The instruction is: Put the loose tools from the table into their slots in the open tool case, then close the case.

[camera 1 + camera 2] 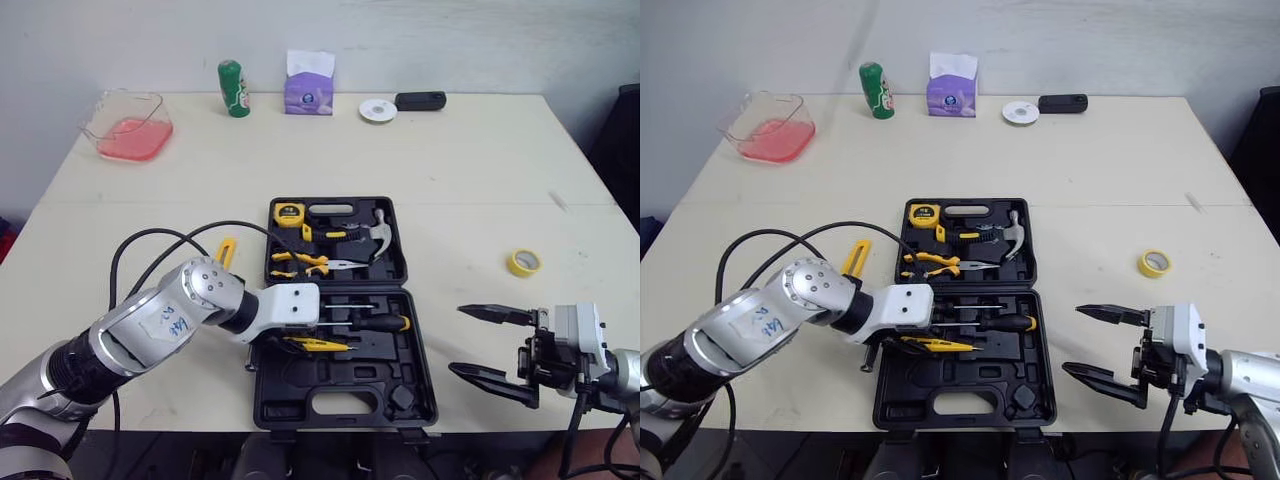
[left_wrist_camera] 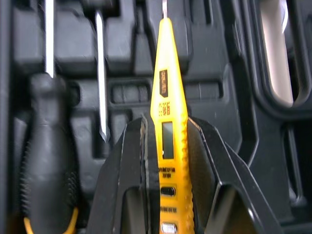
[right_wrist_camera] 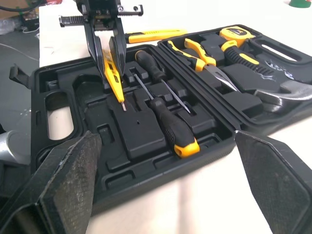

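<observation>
Left gripper [image 2: 166,122] clamps the yellow tester pen [image 2: 165,83], tip beyond its jaws inside the tool case [image 1: 300,385]; right gripper [image 1: 458,340] jaws apart

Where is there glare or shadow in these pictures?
Left wrist view: the bare screwdriver shaft shines almost white, and the yellow tester pen in the left gripper has a mild sheen. Right wrist view: bright streaks run over the hammer head. Left eye view: even light on the table, with only a faint shadow by the tape roll.
</observation>
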Controlling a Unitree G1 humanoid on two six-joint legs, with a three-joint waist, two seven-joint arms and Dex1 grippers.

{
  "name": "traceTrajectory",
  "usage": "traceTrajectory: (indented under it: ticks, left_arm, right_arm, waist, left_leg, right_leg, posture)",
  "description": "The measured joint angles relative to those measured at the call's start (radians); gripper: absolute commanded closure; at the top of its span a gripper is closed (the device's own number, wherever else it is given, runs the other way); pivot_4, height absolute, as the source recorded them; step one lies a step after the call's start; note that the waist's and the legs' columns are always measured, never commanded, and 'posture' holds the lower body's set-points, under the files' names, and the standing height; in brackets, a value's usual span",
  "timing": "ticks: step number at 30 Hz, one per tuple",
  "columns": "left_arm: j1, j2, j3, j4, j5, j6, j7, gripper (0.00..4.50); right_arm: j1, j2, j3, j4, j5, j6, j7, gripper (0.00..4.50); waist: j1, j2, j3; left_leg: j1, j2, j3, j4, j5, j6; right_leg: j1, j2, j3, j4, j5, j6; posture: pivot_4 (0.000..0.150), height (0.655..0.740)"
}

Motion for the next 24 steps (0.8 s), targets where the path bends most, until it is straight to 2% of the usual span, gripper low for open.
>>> traceTrajectory:
  ticks: [24]
  left_arm:
    - [-0.013,-0.034,-0.014,0.001,0.038,0.049,0.026,4.00]
  right_arm:
    - [-0.015,0.000,0.004,-0.069,0.010,0.055,-0.054,0.00]
  waist:
    - [0.001,0.000,0.000]
  left_leg:
    - [0.001,0.000,-0.001,0.004,0.000,0.001]
  right_leg:
    - [0.001,-0.001,0.000,0.005,0.000,0.000]
  posture:
    - [0.150,0.7400]
